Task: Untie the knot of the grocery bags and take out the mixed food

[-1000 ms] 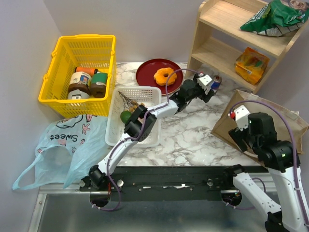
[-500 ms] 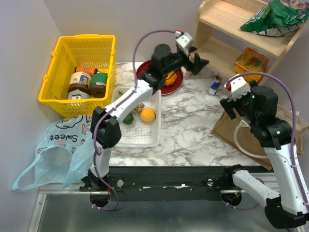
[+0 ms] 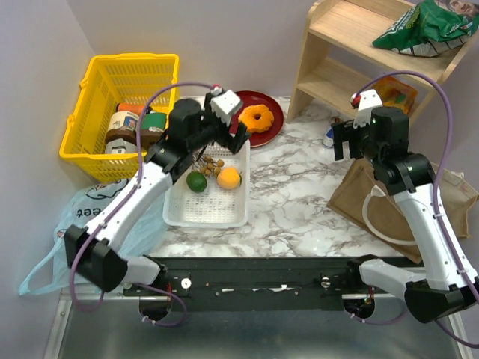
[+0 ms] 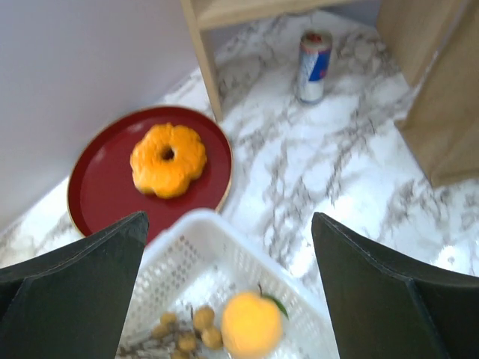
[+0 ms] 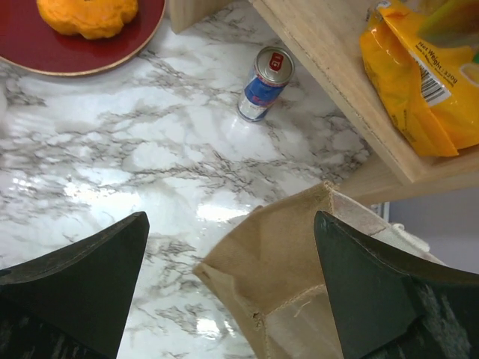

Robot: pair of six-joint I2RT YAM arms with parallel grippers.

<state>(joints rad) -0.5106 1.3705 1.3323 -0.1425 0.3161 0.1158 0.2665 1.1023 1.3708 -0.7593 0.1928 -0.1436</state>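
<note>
My left gripper [image 3: 224, 140] is open and empty, hovering over the far end of the white basket [image 3: 179, 209]. The basket holds a green lime [image 3: 197, 182], an orange [image 3: 229, 177] and a bunch of small brown fruits [image 3: 213, 163]. The orange-glazed doughnut [image 3: 257, 117] lies on a red plate [image 3: 274, 105]. My right gripper [image 3: 352, 146] is open and empty above the marble, between the small blue can [image 5: 266, 82] and the brown paper bag [image 3: 408, 206]. The light-blue plastic bag [image 3: 105, 224] lies crumpled at the left. In the left wrist view, my left gripper [image 4: 228, 221] is above the orange [image 4: 251, 325].
A yellow basket [image 3: 82, 142] with several jars stands at the far left. A wooden shelf [image 3: 352, 45] at the far right holds the green crisp bag [image 3: 426, 26] and the yellow-orange snack packet [image 3: 389, 93]. The brown bag's white rope handle [image 3: 374, 224] lies on it.
My left arm has drawn back from the can and shelf to above the white basket. My right gripper has risen off the brown bag and moved towards the can.
</note>
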